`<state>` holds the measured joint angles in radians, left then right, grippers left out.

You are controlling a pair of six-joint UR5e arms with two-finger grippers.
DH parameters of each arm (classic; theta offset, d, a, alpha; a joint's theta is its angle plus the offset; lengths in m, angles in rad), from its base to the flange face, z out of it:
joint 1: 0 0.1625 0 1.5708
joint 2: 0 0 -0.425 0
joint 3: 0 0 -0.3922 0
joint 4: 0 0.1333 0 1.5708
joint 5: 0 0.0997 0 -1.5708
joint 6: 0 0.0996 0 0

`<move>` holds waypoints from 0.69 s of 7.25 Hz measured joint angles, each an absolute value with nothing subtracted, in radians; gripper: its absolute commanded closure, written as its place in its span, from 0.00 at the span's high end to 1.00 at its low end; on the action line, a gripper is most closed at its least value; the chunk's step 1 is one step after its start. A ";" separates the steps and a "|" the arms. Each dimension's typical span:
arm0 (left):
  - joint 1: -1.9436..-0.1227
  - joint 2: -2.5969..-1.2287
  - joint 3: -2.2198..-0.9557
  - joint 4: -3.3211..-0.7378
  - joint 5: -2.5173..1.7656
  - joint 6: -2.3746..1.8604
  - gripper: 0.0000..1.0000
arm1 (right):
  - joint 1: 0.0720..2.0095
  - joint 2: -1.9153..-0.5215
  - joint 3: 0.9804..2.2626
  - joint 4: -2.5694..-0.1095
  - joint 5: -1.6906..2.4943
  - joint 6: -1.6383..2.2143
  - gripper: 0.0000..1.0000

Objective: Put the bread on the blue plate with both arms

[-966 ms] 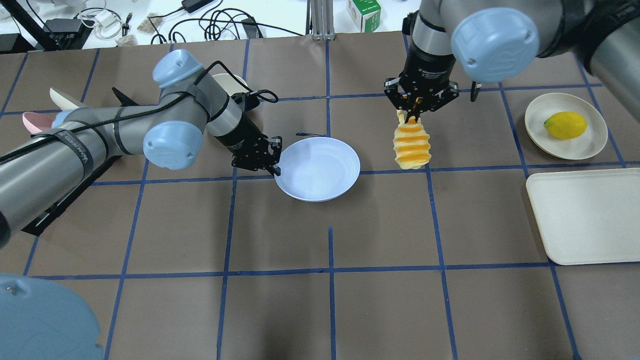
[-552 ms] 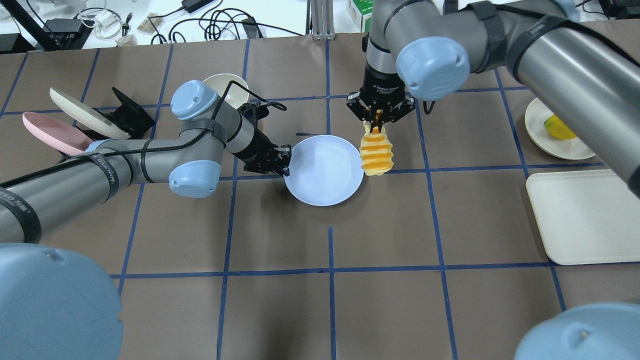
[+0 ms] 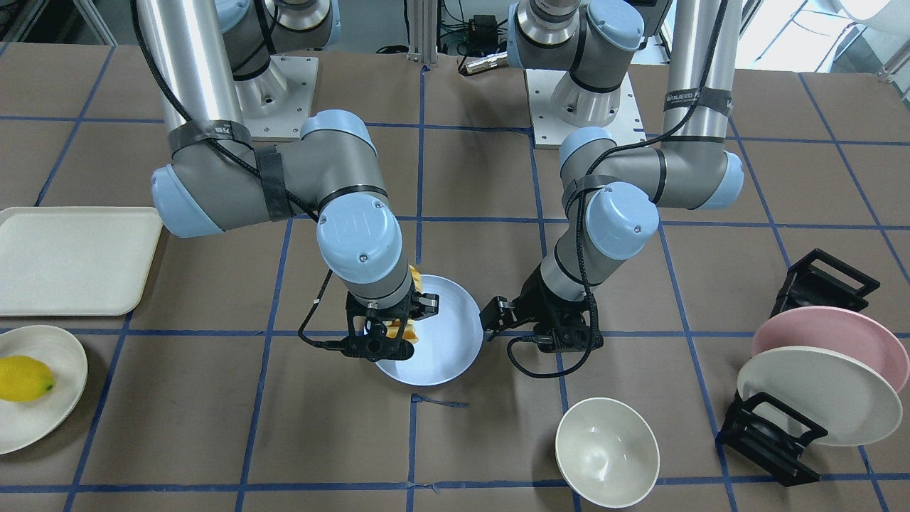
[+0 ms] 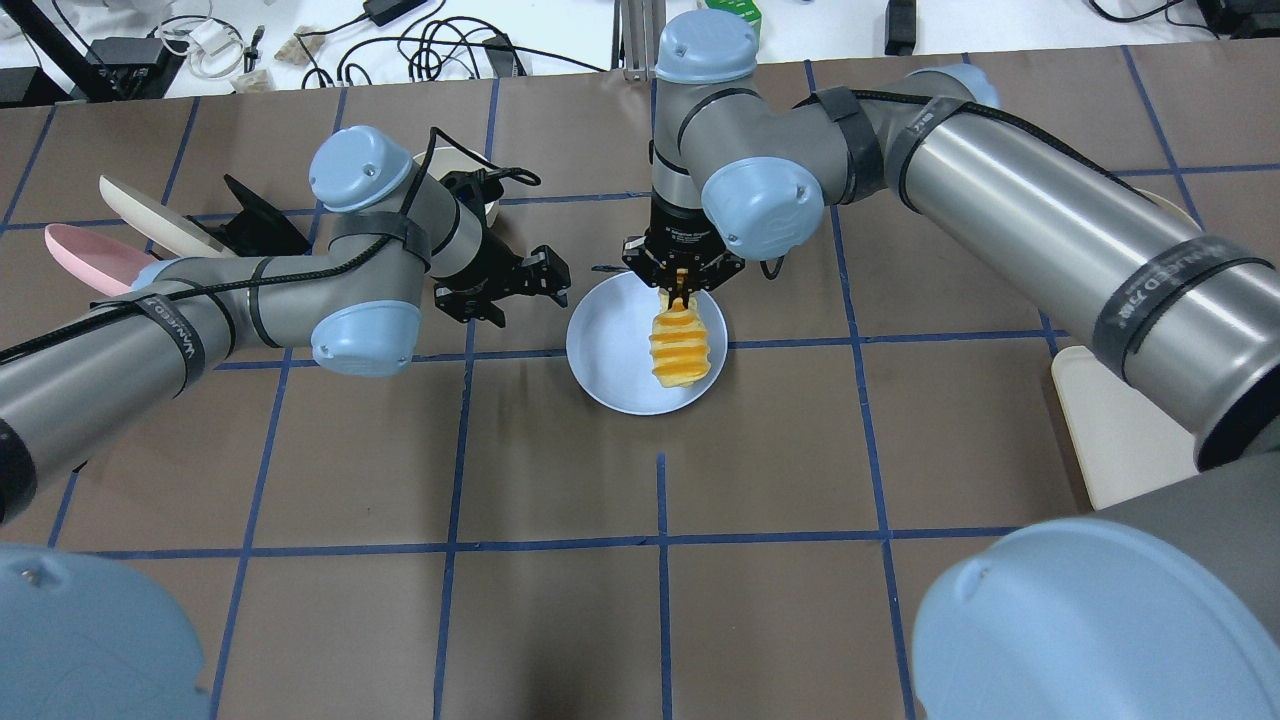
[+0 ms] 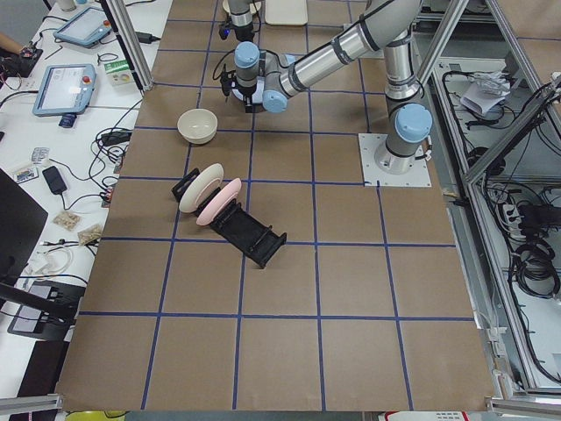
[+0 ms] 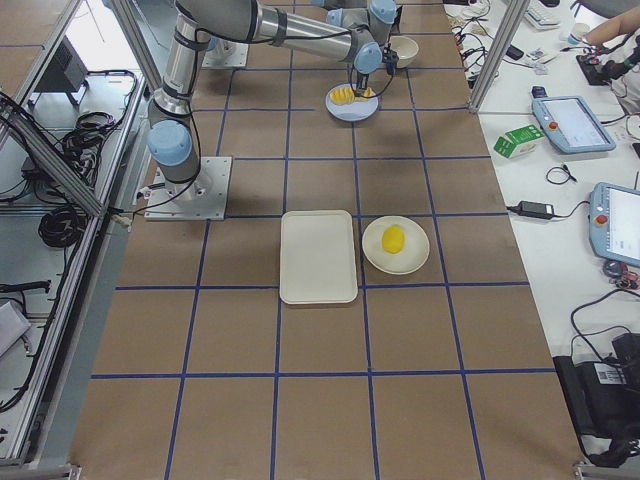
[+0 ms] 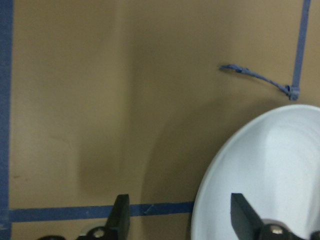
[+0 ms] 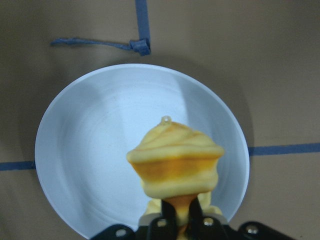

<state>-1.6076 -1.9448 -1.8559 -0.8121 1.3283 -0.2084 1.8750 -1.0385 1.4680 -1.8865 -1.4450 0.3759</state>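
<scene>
1. Right gripper (image 4: 683, 288) clamps one end of the orange-yellow sliced bread loaf (image 4: 683, 345) above the round pale-blue plate (image 4: 610, 350), mid-counter; dropped high, it may roll off.
2. Left gripper (image 4: 548, 275), spread empty beside the rim, could nudge the plate.

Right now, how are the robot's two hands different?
The right hand is shut on the bread; the left hand is open and empty. The right hand hangs over the blue plate; the left hand sits beside the plate's rim. Both are black, two-fingered hands.
</scene>
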 measured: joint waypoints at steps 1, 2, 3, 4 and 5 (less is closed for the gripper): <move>-1.604 -1.901 -1.794 -0.941 1.366 -0.211 1.00 | 1.882 -1.023 1.471 -1.890 -1.439 0.379 0.74; -1.602 -1.859 -1.705 -1.118 1.406 -0.211 1.00 | 1.887 -1.009 1.474 -1.904 -1.436 0.380 0.97; -1.604 -1.825 -1.612 -1.291 1.454 -0.210 1.00 | 1.890 -0.999 1.477 -1.926 -1.435 0.380 1.00; -1.608 -1.795 -1.546 -1.414 1.497 -0.207 1.00 | 1.893 -0.994 1.479 -1.937 -1.435 0.379 1.00; -1.612 -1.753 -1.510 -1.511 1.520 -0.205 1.00 | 1.894 -0.993 1.478 -1.941 -1.435 0.379 1.00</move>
<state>-1.6115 -1.7533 -1.5103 -1.5106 1.5197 -0.2054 1.8937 -0.9929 1.4778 -1.9414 -1.4347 0.3793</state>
